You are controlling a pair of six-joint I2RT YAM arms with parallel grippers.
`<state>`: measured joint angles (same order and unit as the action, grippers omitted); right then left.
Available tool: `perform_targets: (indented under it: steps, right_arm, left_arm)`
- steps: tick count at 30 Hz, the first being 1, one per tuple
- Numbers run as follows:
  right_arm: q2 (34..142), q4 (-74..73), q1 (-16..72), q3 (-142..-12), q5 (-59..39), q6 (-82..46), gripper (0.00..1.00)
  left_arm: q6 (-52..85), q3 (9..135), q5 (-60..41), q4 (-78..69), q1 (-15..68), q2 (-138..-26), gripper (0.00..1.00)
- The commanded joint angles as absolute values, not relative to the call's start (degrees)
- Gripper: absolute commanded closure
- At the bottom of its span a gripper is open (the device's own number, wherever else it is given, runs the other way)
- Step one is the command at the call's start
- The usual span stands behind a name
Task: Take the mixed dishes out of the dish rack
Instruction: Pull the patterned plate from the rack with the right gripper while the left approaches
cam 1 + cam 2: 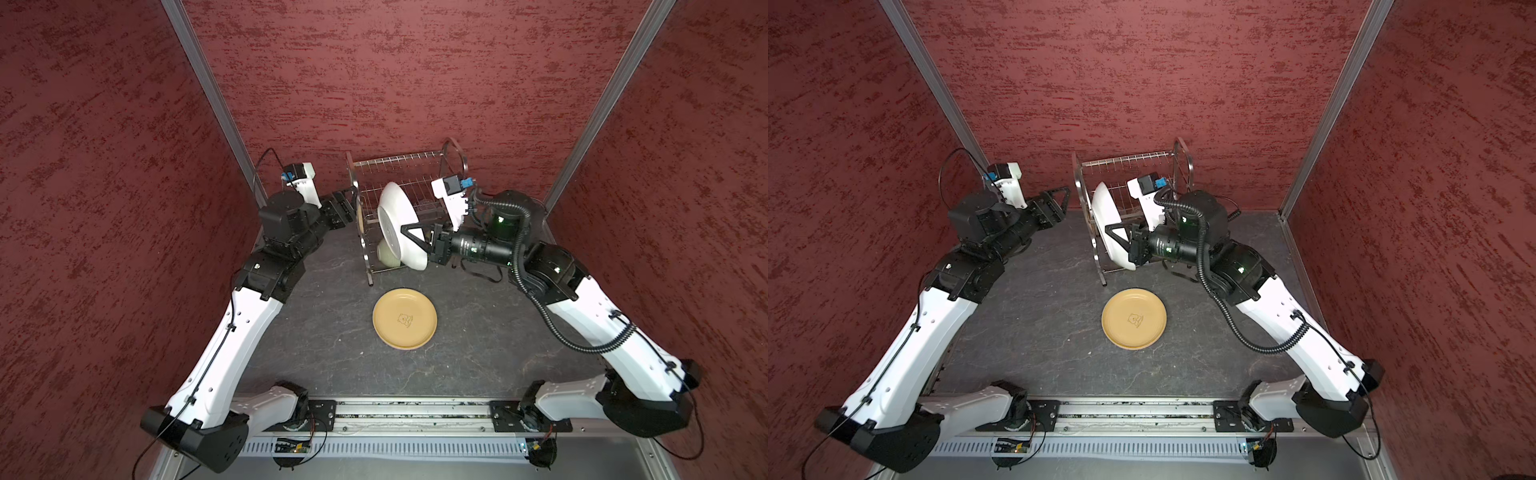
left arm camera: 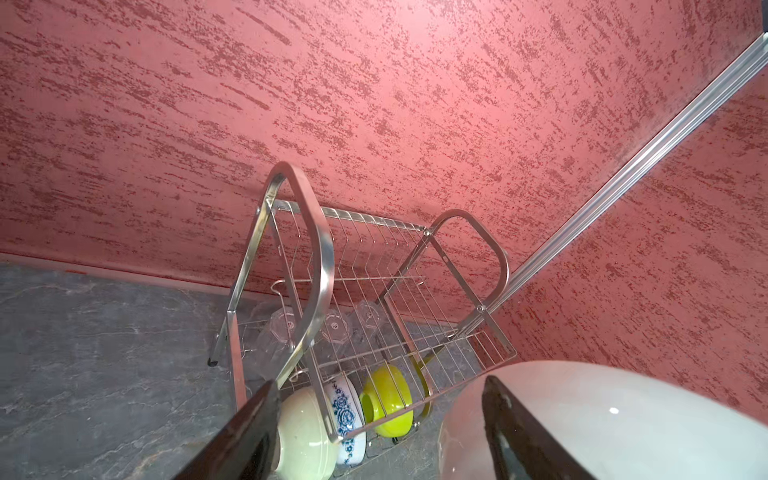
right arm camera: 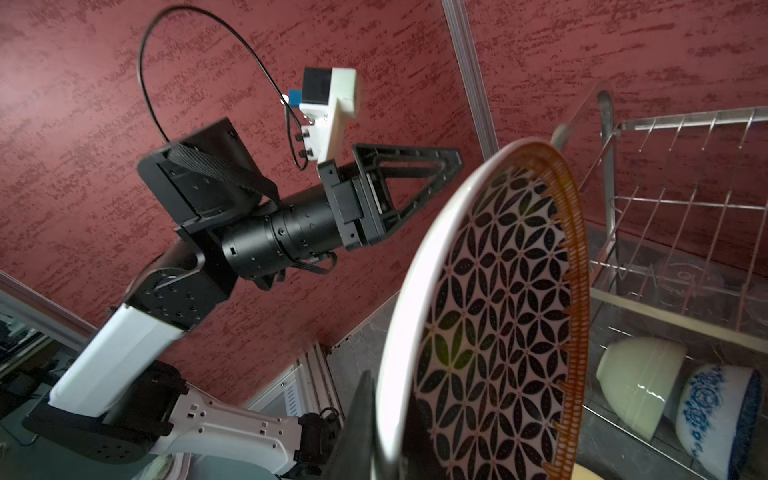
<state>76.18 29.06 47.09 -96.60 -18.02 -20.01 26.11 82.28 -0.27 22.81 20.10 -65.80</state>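
Faint tumblers [image 2: 278, 332] behind rack [image 2: 324, 249]; patterned plate [image 3: 490, 324] partly off-frame.

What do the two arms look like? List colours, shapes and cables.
Both the left arm and right arm have white shells and black joints. Fingers are black open triangular frames. A thin black cable runs along the left; a ribbed black hose along the right.

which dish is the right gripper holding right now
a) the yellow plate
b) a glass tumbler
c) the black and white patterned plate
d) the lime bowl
c: the right gripper is clamped on the rim of the black-and-white patterned plate, held on edge in front of the dish rack, while the yellow plate lies flat on the table.
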Motion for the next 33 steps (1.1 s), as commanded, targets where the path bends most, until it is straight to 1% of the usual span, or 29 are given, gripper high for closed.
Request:
perform_targets:
  steps: [1,6,10,14,19,21,25,30,33]
  right_arm:
    - [73.8,24.1,49.6,-95.2,-8.3,-14.3,1.0]
    - [74.9,26.4,54.3,-91.7,2.1,-7.9,1.0]
    - [76.5,28.1,58.5,-89.3,10.9,-2.7,1.0]
    - [77.3,27.6,62.1,-85.4,15.5,1.6,1.0]
    - [76.9,26.1,67.0,-79.1,21.6,8.1,1.0]
    - [76.2,24.5,68.2,-76.3,22.4,10.2,1.0]
    - [75.6,23.7,68.9,-74.0,19.9,12.0,1.0]
    - [76.8,23.7,69.7,-73.1,21.3,13.1,1.0]
    - [77.3,24.1,70.4,-72.9,22.7,13.9,1.0]
  left_arm:
    - [27.1,81.6,1.0,27.9,20.9,-63.4,0.21]
    - [28.1,81.5,-0.3,33.1,21.0,-61.3,0.19]
    - [28.5,80.6,-3.2,36.5,21.3,-61.0,0.17]
    - [28.6,80.0,-6.4,40.9,21.4,-61.1,0.16]
    - [28.2,75.9,-8.9,43.2,21.7,-57.5,0.15]
    - [28.2,75.1,-11.2,44.7,21.8,-57.1,0.14]
    - [28.4,72.9,-18.3,46.2,22.1,-57.9,0.15]
    - [29.1,69.8,-19.7,47.0,23.1,-59.6,0.23]
    - [29.2,68.4,-21.2,47.0,23.6,-60.5,0.24]
